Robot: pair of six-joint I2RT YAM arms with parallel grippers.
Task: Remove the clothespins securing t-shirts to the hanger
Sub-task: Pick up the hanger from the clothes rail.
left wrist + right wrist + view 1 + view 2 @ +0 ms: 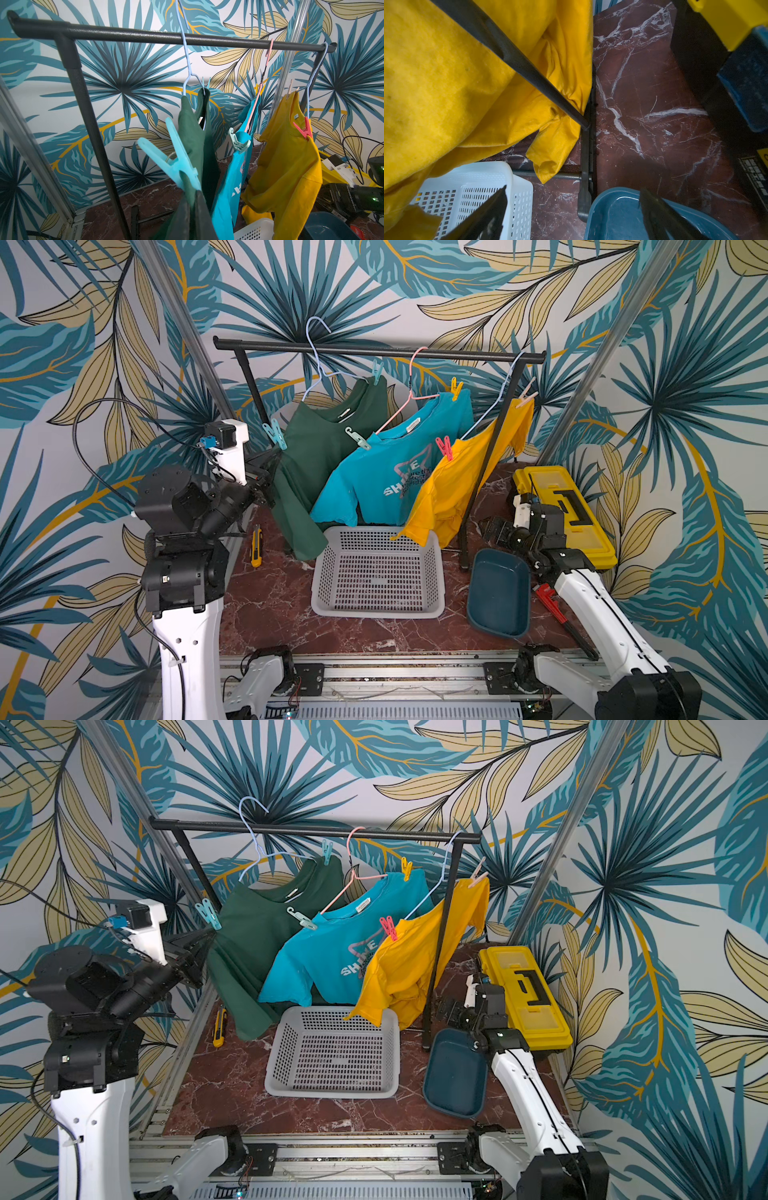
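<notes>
- The left gripper (pixel 194 204) is pressed shut. Its tips sit just under the jaw end of the teal clothespin (pixel 275 434), which is on the near shoulder of the dark green t-shirt (pixel 316 456). I cannot tell whether a fold of green cloth is caught between the fingers.
- In both top views that pin lies at about 1 o'clock from the left gripper, almost touching it. Its long axis runs from 10 o'clock, where the two handle ends splay free, to 4 o'clock, where the jaws bite shirt and hanger.
- My judgement is that the handles are what needs squeezing, not the jaws. The closed fingers would have to open and shift toward 10 o'clock along that axis.
- The right gripper (pixel 494 527) is spread wide with nothing between its fingers. It is low at 4 o'clock in the scene, beside the right post of the rack (pixel 374 350) and near the blue tray (pixel 498 597). It is well apart from the teal pin, so the left arm is clearly the nearer one.
- There are six clothespins, all clipped on, two per shirt. Besides the teal one they are a second teal (pixel 377 372), pale mint (pixel 358 438), yellow (pixel 456 388), red-pink (pixel 444 448) and peach (pixel 527 393).
- There are three t-shirts: dark green, turquoise (pixel 345 489) and yellow (pixel 449 489).
- There are three wire hangers (pixel 319 352), two light blue and one pink, all on the one rack.
- One basket (pixel 378 611) sits at 6 o'clock below the shirts, with no pins in it.
</notes>
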